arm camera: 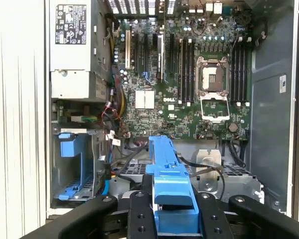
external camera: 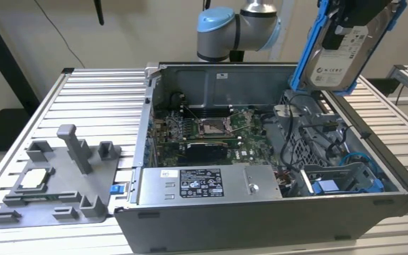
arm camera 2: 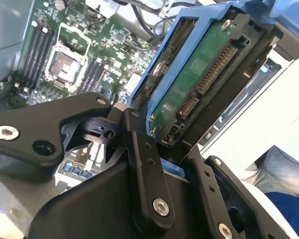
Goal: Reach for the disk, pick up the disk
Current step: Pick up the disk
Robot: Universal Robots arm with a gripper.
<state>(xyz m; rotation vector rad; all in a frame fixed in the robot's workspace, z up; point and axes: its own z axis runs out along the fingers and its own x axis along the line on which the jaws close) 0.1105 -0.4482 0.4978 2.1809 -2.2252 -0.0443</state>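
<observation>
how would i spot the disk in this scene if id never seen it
Find the open grey computer case on the slatted table, then look above its back corner on the exterior view's right. The disk hangs there in the gripper, lifted clear. Its blue bracket and white label distinguish it from the boxy power supply inside.

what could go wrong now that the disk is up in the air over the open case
The disk hangs tilted in the gripper, gripped by its blue bracket; if the bracket slips, it would likely drop onto the motherboard or cables below. In the second wrist view its exposed connector faces outward, so a swing toward the case wall might knock it.
</observation>
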